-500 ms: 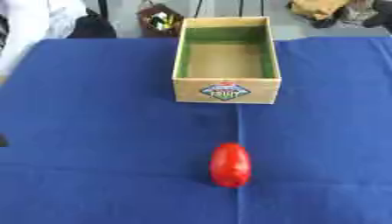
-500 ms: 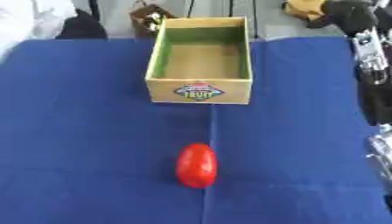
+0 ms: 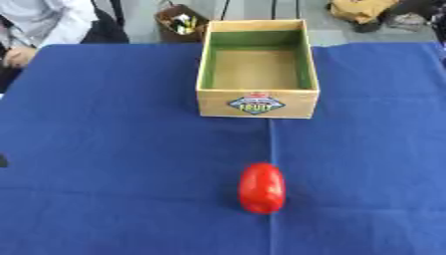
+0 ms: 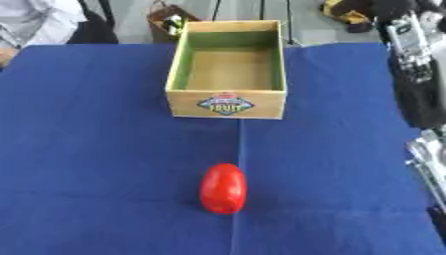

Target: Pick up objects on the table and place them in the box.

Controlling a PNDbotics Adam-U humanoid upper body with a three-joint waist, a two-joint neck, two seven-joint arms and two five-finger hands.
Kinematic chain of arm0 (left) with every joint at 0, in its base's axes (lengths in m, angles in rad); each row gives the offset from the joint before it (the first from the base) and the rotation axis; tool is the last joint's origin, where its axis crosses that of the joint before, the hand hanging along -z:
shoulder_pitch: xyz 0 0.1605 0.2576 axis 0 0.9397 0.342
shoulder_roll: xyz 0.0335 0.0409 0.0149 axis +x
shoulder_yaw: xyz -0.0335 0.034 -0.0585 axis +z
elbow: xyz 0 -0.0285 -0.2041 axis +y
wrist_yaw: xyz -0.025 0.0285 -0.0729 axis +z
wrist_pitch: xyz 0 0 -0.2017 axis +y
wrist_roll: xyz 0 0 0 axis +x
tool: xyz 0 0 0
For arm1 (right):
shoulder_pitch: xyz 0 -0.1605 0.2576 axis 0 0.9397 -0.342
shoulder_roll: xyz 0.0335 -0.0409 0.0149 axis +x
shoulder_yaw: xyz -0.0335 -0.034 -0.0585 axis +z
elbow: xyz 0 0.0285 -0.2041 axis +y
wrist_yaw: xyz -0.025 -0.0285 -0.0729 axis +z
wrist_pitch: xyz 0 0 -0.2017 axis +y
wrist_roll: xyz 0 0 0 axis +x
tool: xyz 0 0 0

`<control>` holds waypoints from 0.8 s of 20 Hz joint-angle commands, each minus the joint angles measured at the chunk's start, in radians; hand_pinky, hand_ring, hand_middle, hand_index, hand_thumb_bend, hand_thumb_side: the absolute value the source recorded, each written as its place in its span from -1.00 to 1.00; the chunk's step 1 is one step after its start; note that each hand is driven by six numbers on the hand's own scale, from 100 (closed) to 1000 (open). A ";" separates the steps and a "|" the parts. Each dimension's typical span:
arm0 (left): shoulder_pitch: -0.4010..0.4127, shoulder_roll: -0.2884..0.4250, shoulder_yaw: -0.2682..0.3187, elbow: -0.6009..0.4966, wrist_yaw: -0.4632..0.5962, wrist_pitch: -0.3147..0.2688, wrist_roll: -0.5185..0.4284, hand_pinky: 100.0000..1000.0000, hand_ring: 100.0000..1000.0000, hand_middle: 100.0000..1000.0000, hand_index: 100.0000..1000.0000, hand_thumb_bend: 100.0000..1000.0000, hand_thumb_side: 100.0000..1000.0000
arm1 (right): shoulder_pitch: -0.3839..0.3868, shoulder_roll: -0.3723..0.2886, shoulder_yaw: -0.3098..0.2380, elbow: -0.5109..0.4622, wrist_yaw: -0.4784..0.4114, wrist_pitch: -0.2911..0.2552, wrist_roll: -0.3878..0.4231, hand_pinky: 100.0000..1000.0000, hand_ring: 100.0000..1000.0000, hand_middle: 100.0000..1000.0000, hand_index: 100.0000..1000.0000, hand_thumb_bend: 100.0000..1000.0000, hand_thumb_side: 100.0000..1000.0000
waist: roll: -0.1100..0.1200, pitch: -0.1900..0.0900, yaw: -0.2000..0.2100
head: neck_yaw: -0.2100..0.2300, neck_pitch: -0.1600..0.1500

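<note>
Far left first: a sliver of something dark [image 3: 3, 161] pokes in at the left edge of the left eye view, level with the middle of the worktop [image 3: 113, 149], and there's no telling what it is. No left hand shows in either view.

Moving in, the blue cloth on the worktop lies flat, with a crease running down its middle from the box toward the near edge.

On that crease, near side, sits the red object [image 3: 261, 188]: smooth, glossy, egg-like and elongated. It lies on its side with its long axis running near-to-far, the far end pointing up the crease toward the box and tipped only a touch off that line. Nothing touches it; it rests on bare cloth, well apart from the box.

Beyond it, the box [image 3: 256, 103] stands upright on the far half of the worktop, open top toward the camera, green inner walls, a tan floor with nothing in it. It is roughly square, and the label on the near wall reads "FRUIT".

Now the right edge, in the right eye view: the robot's right arm [image 4: 416, 84] hangs down along the border, black with silver parts, off to the right of the box and raised above the cloth. Lower down, a silver-grey part of the right hand [image 4: 427, 159] shows at the edge, cut off by the frame, and I cannot tell whether its fingers are spread or curled. It is well apart from the red object.
</note>
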 commanded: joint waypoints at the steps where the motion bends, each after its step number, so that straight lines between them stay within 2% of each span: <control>1: 0.000 0.028 0.003 -0.018 0.001 0.002 0.000 -0.48 -0.43 -0.16 0.51 -0.40 0.26 | -0.049 -0.033 0.027 -0.020 0.109 0.043 0.079 0.78 0.77 0.24 0.53 -0.84 1.00 | -0.001 -0.024 0.002 | -0.003 -0.008; 4: 0.001 0.029 0.002 -0.018 0.002 0.003 -0.002 -0.48 -0.43 -0.16 0.51 -0.41 0.26 | -0.091 -0.035 0.060 -0.020 0.225 0.080 0.170 0.74 0.74 0.25 0.55 -0.68 1.00 | -0.001 -0.026 0.000 | -0.004 -0.008; 7: 0.001 0.030 0.001 -0.018 0.003 0.003 -0.002 -0.48 -0.43 -0.16 0.51 -0.41 0.26 | -0.123 -0.037 0.090 -0.020 0.323 0.105 0.255 0.72 0.73 0.26 0.56 -0.61 1.00 | -0.001 -0.028 -0.002 | -0.005 -0.008; 11: 0.001 0.030 0.000 -0.018 0.003 0.006 -0.004 -0.48 -0.43 -0.16 0.51 -0.41 0.25 | -0.158 -0.043 0.124 -0.020 0.416 0.102 0.338 0.67 0.70 0.28 0.58 -0.52 1.00 | -0.003 -0.028 -0.004 | -0.006 -0.009; 13: 0.000 0.031 0.000 -0.018 0.003 0.007 -0.005 -0.48 -0.43 -0.16 0.51 -0.41 0.25 | -0.168 -0.045 0.139 -0.020 0.453 0.095 0.363 0.64 0.67 0.25 0.58 -0.39 1.00 | -0.004 -0.028 -0.006 | -0.006 -0.009; 16: -0.002 0.031 0.000 -0.018 0.003 0.008 -0.005 -0.48 -0.43 -0.16 0.51 -0.41 0.25 | -0.169 -0.048 0.157 -0.020 0.512 0.083 0.389 0.63 0.65 0.22 0.58 -0.32 1.00 | -0.005 -0.027 -0.009 | -0.006 -0.012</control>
